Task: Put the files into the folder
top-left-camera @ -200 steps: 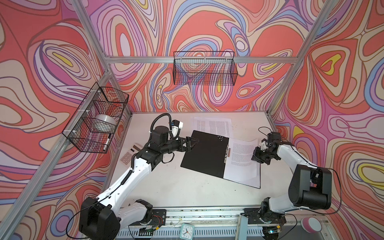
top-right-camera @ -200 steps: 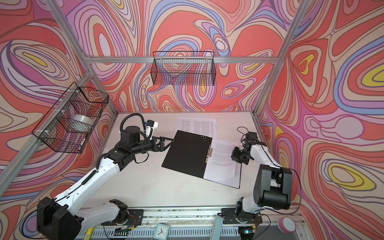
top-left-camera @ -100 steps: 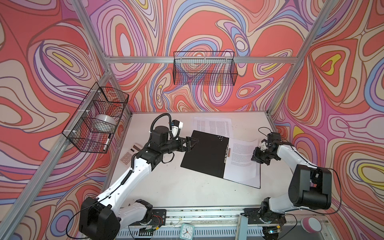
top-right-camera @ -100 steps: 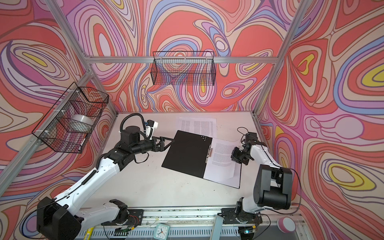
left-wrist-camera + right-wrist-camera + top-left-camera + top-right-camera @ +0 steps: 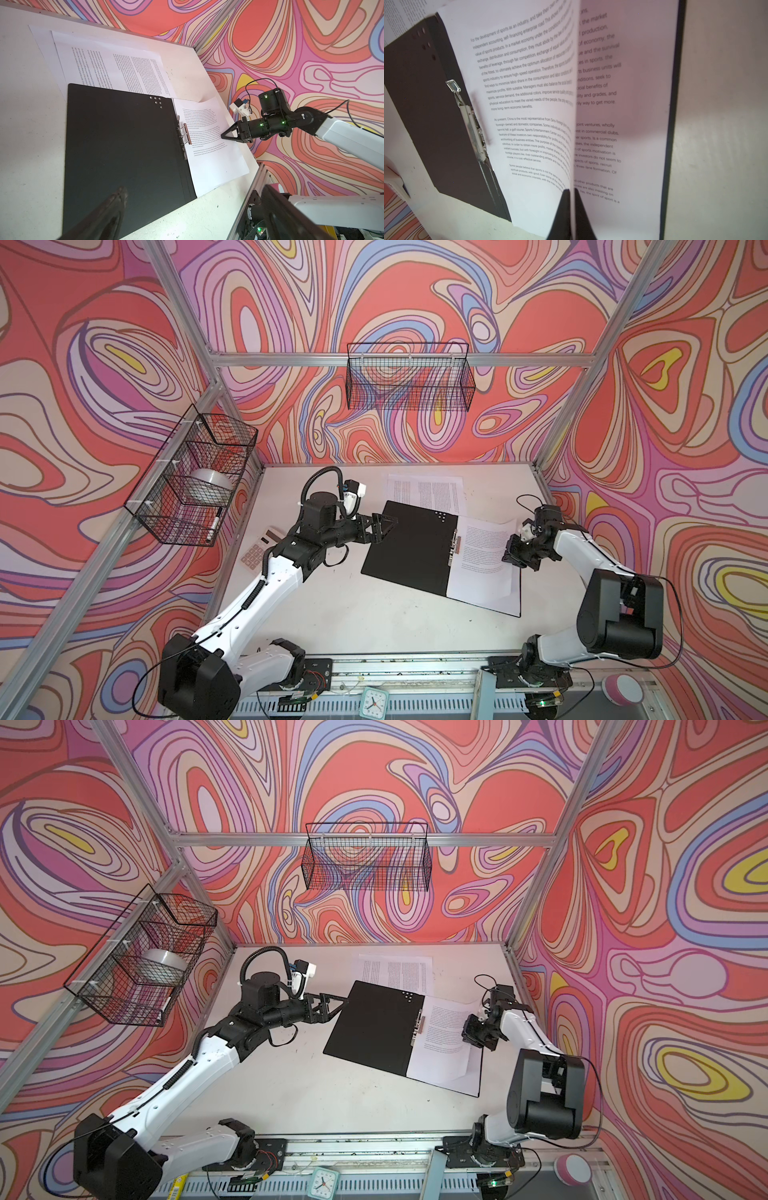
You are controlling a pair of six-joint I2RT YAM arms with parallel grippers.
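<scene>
- My right gripper (image 5: 571, 193) is pinched shut on the outer edge of the top sheet (image 5: 529, 104); I have it by the side away from the spine so the page can hinge down flat instead of crumpling
- The folder (image 5: 409, 547) lies open on the table (image 5: 353, 614), black inside up, and the top sheet arches up over its right flap, with its inner edge down near the spine
- A second sheet (image 5: 623, 104) lies flat on that same flap beneath the raised one, inside the black border, so part of the filing looks done
- The spine clip (image 5: 455, 549) sits just beside the pages' inner edge; I cannot tell whether either page is caught under it
- My left gripper (image 5: 386, 529) has its jaws spread as wide as they go and holds nothing; it hangs high above the near part of the bare left flap, I judge so it can pin the cover if the paper drags it. No finger touches the cover
- The remaining sheets (image 5: 424, 491) lie at the back of the table, their near edge tucked under the folder's far edge, not yet filed
- The calculator (image 5: 259, 549) sits by my left arm, well apart from the folder, and plays no part
- My next move, as I judge it, is to lower the top sheet square onto the one below before letting go; the curl could spring it askew past the border
</scene>
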